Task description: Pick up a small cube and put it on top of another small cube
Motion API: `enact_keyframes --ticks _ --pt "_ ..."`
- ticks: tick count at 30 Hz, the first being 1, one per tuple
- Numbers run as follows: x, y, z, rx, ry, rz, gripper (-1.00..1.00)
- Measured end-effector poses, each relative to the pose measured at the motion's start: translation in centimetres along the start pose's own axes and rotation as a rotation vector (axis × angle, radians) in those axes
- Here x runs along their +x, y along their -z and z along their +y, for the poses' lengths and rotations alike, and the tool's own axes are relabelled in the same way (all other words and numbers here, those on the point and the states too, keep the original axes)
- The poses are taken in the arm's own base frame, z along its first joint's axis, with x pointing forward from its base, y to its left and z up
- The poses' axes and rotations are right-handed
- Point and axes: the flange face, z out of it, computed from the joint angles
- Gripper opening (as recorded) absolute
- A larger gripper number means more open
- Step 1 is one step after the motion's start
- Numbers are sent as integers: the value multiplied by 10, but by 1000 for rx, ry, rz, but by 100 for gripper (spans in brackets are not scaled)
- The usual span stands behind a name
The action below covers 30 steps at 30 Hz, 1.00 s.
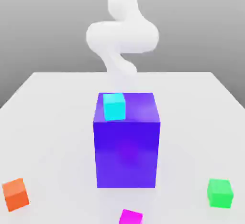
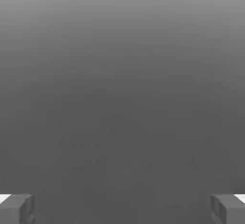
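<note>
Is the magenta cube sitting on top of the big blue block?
No, the magenta cube lies on the table in front of the big blue block; a cyan cube sits on top.

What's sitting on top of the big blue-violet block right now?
A small cyan cube rests on the big blue-violet block, near its top's corner on the exterior view's left. Whatever lies directly behind the block is covered.

White robot arm (image 1: 122,37) rising at twelve o'clock in the exterior view, links curling in an S-shaped bend, gripper (image 2: 122,208) standing spread wide in the hand view, grey fingertips (image 2: 16,208) sitting far apart, holding nothing between them.
</note>
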Motion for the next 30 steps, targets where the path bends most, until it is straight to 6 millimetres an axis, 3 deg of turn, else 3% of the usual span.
enact_keyframes --ticks 8,17,24,30 --pt "-6 -138 10 -1 242 -250 0" --pt "-52 -279 38 -17 511 -469 0" --pt "-103 -368 75 -50 739 -605 0" --pt "-141 -424 118 -100 946 -699 0"
